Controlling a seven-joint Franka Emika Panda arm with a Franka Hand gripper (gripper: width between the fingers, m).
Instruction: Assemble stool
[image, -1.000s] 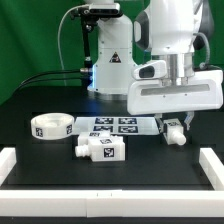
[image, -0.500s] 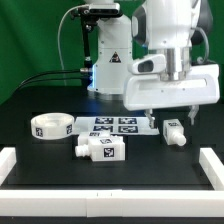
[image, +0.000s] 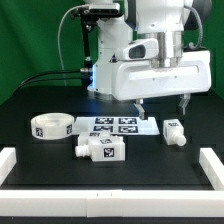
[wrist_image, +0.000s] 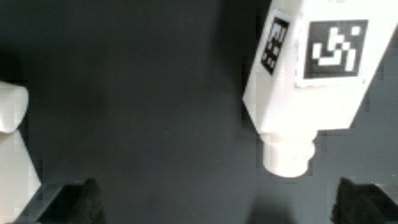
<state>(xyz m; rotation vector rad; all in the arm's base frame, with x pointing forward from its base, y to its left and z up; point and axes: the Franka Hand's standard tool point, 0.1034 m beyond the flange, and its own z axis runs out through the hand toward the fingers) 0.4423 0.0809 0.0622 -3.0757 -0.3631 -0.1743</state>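
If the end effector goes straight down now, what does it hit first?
Likely the stool leg: the open end effector points down over it, and the wrist view shows the leg off-centre, under one finger. The other finger would reach bare table. Depth is unclear.

The marker board (image: 108, 124) lies flat at the middle of the black table (image: 40, 100). White border rails (image: 110, 192) line its near edge and both sides.
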